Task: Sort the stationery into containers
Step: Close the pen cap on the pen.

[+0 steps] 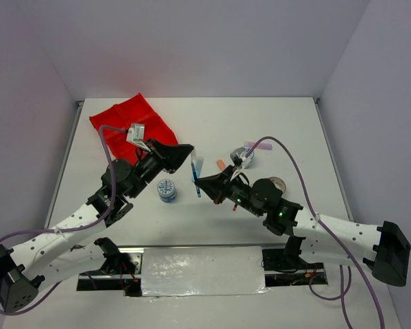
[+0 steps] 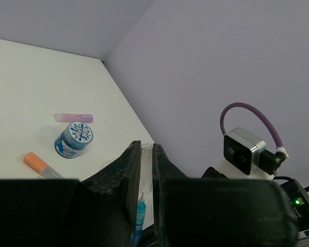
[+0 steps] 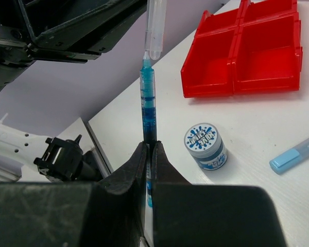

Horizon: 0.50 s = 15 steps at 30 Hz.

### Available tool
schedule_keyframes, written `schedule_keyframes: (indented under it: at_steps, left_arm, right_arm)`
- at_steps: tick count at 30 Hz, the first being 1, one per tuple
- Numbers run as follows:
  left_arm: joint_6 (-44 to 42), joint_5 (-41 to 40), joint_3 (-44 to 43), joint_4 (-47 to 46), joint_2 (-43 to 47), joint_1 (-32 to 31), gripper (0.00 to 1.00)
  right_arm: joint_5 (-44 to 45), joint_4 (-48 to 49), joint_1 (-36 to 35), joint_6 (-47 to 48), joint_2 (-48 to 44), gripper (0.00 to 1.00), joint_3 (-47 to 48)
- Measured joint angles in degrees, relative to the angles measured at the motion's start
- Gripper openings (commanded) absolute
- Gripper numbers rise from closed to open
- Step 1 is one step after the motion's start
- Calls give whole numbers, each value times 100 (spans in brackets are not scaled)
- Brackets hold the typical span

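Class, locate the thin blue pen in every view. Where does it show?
Top external: thin blue pen centre, between left gripper and right gripper.
Left wrist: pen bottom centre, between the fingers.
Right wrist: pen upright, centre-left.
Shared landmark: its clear plastic cap, in all three.

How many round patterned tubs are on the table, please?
2. The first tub stands left of centre; the second tub sits farther right, beside the pink stick. None seems hidden.
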<state>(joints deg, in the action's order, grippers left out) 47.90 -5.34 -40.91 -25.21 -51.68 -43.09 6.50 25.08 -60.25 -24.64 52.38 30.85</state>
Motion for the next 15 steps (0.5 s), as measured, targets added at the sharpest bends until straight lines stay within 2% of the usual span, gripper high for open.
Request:
schedule_keyframes:
  at_steps: [15]
  left_arm:
    - [-140,-166,0,83,173,0,0]
  right_arm:
    - [-68,-33,0,-31,-15,0,0]
